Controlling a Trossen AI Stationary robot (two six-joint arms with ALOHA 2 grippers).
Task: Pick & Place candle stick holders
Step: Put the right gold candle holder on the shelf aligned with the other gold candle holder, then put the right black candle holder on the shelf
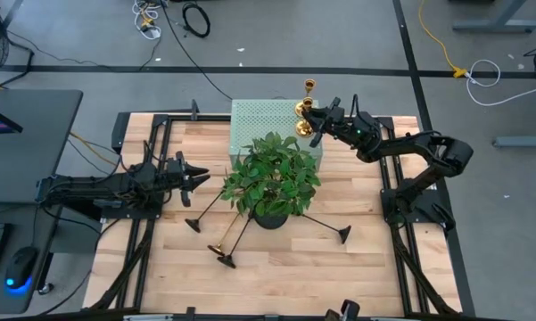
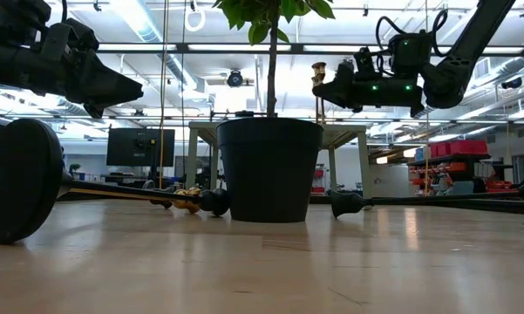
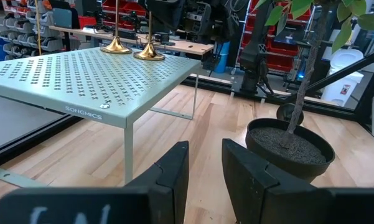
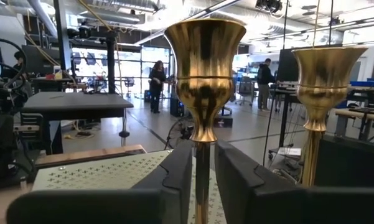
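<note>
Two shiny gold candlesticks stand by their round bases [image 3: 148,54] [image 3: 115,46] on top of the pale green perforated box [image 1: 268,125] at the table's far side. My right gripper [image 1: 315,122] is at the nearer one, its fingers on either side of the thin stem below the cup [image 4: 205,62]. The other gold candlestick [image 4: 323,81] stands beside it. Black candlesticks [image 1: 205,212] [image 1: 325,227] and one gold one [image 1: 225,239] lie on the table around the potted plant [image 1: 272,178]. My left gripper [image 1: 199,175] is open and empty, left of the plant. My right gripper has the gold candlestick's stem [image 4: 202,186], just below its cup, loose between its two fingers. The fingers come level from the table's right side and lie across the stem. The candlestick is upright, with its base on the box top.
The leafy plant in its black pot [image 2: 270,170] stands mid-table between the arms. The lying candlesticks fan out from the pot toward the near edge, their bases [image 1: 193,225] [image 1: 226,260] [image 1: 344,235] outward. Bare wood lies at the near right.
</note>
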